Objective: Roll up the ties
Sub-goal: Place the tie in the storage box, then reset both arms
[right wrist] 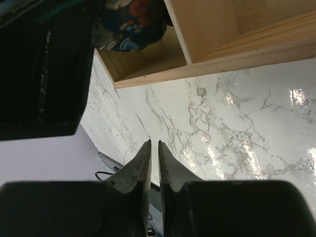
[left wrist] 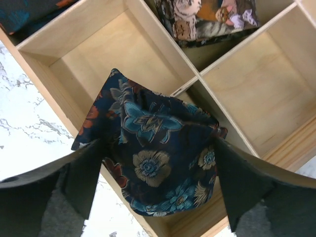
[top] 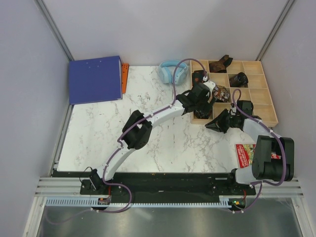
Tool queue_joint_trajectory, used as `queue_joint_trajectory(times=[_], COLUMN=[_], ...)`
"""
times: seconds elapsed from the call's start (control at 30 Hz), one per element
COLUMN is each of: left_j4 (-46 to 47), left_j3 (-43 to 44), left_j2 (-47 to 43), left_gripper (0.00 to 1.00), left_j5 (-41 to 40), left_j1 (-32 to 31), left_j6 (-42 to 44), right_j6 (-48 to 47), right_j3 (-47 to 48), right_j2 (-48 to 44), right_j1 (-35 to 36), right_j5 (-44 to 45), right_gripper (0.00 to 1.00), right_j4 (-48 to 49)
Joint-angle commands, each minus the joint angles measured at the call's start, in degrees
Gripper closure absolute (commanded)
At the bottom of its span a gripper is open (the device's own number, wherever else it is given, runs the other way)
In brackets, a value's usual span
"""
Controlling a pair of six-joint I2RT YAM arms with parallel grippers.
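My left gripper is over the near-left compartments of the wooden tray. In the left wrist view it is open around a rolled navy tie with blue and tan flowers, one finger on each side, hanging over a compartment divider. My right gripper sits just in front of the tray, low over the marble; its fingers are shut with nothing between them. The navy tie also shows at the top of the right wrist view. Other rolled ties fill back compartments.
Light-blue headphones lie left of the tray at the back. A blue binder with an orange piece is at the back left. A red printed packet lies near the right arm's base. A cat-print roll fills a compartment.
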Motion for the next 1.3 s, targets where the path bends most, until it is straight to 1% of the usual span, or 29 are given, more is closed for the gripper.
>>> queue_joint_trajectory(times=[0.0,0.07,0.23,0.37,0.47,0.5,0.57,0.6,0.63,0.67,0.7,0.77,0.8,0.83,0.9,0.97,1.0,1.07,1.1,1.13,1.17,1.27], left_j4=[0.65,0.12,-2.42,-7.6,-9.1,-9.54,-9.9,-9.9,-10.07,-10.08,-10.08,-9.99,-9.99,-9.99,-9.99,-10.08,-9.99,-9.99,-9.9,-9.81,-9.9,-10.77], left_j3=[3.24,3.24,3.59,3.06,-0.62,-3.85,-7.38,-11.23,-13.18,-15.11,-19.22,-23.29,-27.22,-29.09,-34.61,-38.14,-41.9,-45.79,-49.64,-51.59,-54.91,-59.07], left_j2=[-3.09,-6.15,-10.65,-13.73,-18.2,-19.61,-24.26,-25.76,-28.99,-30.33,-32.0,-35.86,-37.19,-38.24,-41.76,-45.26,-46.77,-49.58,-52.64,-54.15,-55.82,-61.88], left_gripper=[0.0,0.0,0.0,0.01,0.01,0.01,0.01,0.02,0.02,0.02,0.03,0.04,0.05,0.06,0.06,0.07,0.07,0.07,0.07,0.07,0.07,0.07], left_j5=[-1.97,-2.41,-1.36,-2.85,-3.72,-3.9,-3.55,-3.47,-2.6,-2.15,-1.71,-0.92,-0.92,-0.66,-0.39,0.22,0.66,2.07,2.25,2.25,2.07,1.81], left_j1=[0.57,0.92,2.24,2.85,3.03,3.21,3.38,3.47,3.47,3.47,3.38,3.38,3.38,3.38,3.38,3.38,3.3,3.38,3.38,3.38,3.3,3.38], left_j6=[-1.73,-1.11,-0.23,-1.1,-2.51,-3.21,-4.96,-5.5,-6.03,-6.9,-7.52,-9.1,-9.63,-10.24,-11.65,-13.49,-14.2,-16.13,-16.57,-17.19,-17.37,-18.07], right_j6=[-0.89,-0.62,0.25,1.05,1.75,2.01,2.63,2.72,3.33,3.59,3.77,4.65,4.82,5.09,5.27,5.0,4.65,3.08,1.33,0.7,-0.61,-3.25], right_j3=[1.04,2.0,5.61,10.7,13.51,14.22,16.24,17.03,17.74,19.4,20.37,23.35,24.5,26.51,28.28,29.78,29.96,29.96,29.7,28.91,28.47,26.98], right_j2=[-1.88,-1.97,-1.18,0.57,2.94,4.34,5.84,7.07,7.6,8.13,8.92,10.15,10.51,11.03,12.35,13.06,12.97,11.93,11.13,10.43,8.68,5.17], right_j1=[0.34,1.13,3.24,4.21,4.74,5.0,5.7,5.88,6.49,6.76,6.85,8.78,9.31,10.09,10.89,11.68,12.03,13.79,14.58,16.32,17.21,21.17], right_j5=[-0.13,1.62,5.93,9.45,11.21,11.47,11.74,11.74,11.74,11.65,11.83,11.92,12.09,12.27,12.88,13.23,13.32,12.98,12.8,12.97,12.97,14.55], right_gripper=[0.82,0.82,0.82,0.82,0.83,0.83,0.83,0.84,0.84,0.84,0.84,0.83,0.83,0.83,0.83,0.83,0.82,0.78,0.73,0.71,0.66,0.6], right_j4=[-0.38,-0.38,-0.55,-0.55,0.06,0.06,0.41,0.59,0.94,1.12,1.12,1.12,1.12,1.12,0.86,0.68,0.76,1.38,2.43,2.96,3.57,4.28])
